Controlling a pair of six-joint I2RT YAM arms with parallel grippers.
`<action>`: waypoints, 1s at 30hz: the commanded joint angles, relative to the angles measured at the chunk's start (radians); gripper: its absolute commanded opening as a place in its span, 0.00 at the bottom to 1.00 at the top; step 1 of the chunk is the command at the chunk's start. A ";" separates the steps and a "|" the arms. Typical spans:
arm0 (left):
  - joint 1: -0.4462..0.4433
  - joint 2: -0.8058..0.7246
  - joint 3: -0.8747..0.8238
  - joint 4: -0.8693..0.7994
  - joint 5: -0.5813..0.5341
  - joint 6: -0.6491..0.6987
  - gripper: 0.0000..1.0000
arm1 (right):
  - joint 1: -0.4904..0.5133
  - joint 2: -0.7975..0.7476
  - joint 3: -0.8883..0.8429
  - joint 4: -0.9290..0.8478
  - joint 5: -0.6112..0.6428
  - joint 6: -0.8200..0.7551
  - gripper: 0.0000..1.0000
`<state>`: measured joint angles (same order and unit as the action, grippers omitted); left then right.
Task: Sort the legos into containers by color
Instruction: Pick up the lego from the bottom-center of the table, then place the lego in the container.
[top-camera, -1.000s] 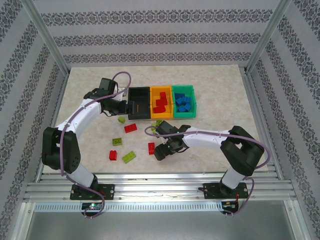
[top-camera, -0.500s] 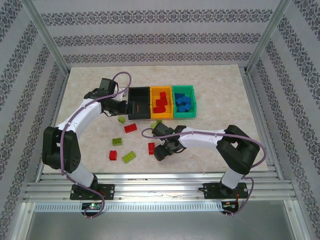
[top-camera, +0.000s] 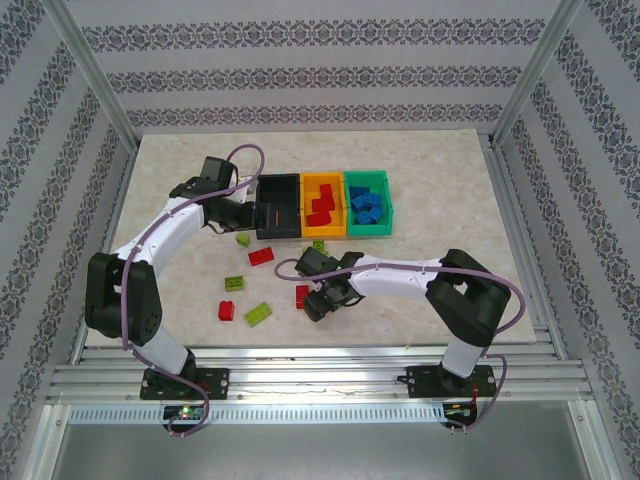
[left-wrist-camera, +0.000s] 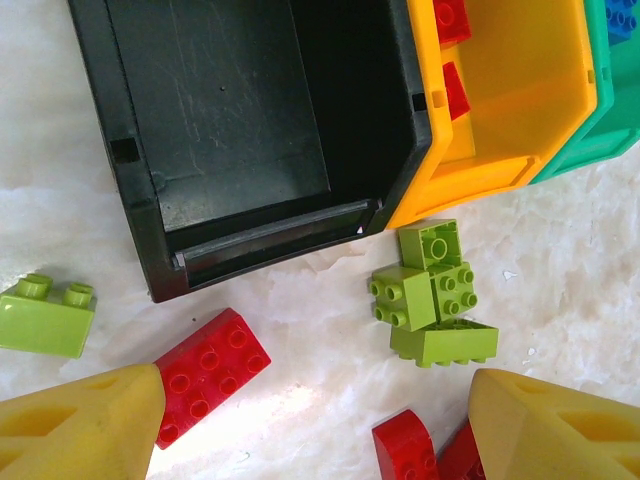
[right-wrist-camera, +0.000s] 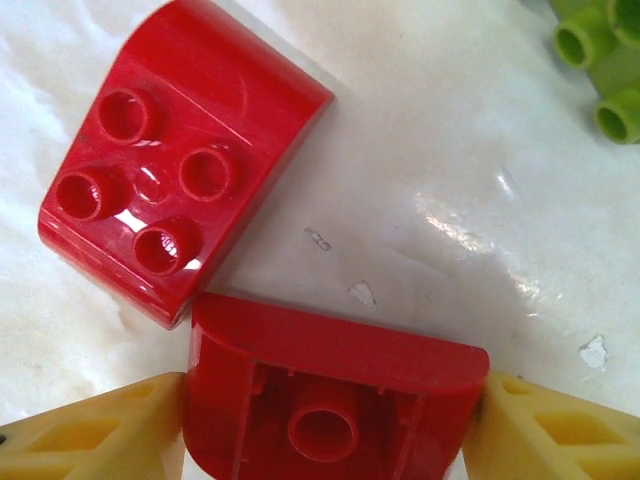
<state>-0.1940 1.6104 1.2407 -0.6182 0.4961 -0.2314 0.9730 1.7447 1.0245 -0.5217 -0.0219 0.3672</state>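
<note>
Red brick (right-wrist-camera: 330, 385) clamped between right gripper (right-wrist-camera: 325, 440) fingers, low over table (top-camera: 440, 190) in front of bins, hollow underside facing wrist camera, long axis finger to finger. Second red brick (right-wrist-camera: 170, 160) touching it, studs up. Left gripper (left-wrist-camera: 320, 435) spread wide, gripping nothing, before black bin (left-wrist-camera: 130, 200).

A pale marbled tabletop (top-camera: 440, 180) sits inside striped, patterned walls (top-camera: 300, 75) (aluminium rails (top-camera: 320, 372) frame the near edge).

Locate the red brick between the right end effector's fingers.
The held brick is bottom centre of the right wrist view, underside showing, just below a second red brick.
</note>
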 joint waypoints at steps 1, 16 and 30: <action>-0.010 0.002 0.012 -0.013 0.002 0.027 0.80 | 0.004 -0.016 0.035 0.012 -0.017 -0.006 0.65; -0.011 -0.014 0.006 -0.010 -0.014 0.033 0.80 | -0.253 -0.021 0.263 0.092 -0.037 -0.083 0.65; -0.012 0.000 0.003 -0.013 -0.035 0.044 0.80 | -0.411 0.222 0.568 0.094 -0.101 -0.100 0.78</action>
<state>-0.1955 1.6104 1.2407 -0.6189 0.4732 -0.2089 0.5678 1.9713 1.5894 -0.4320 -0.0895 0.2802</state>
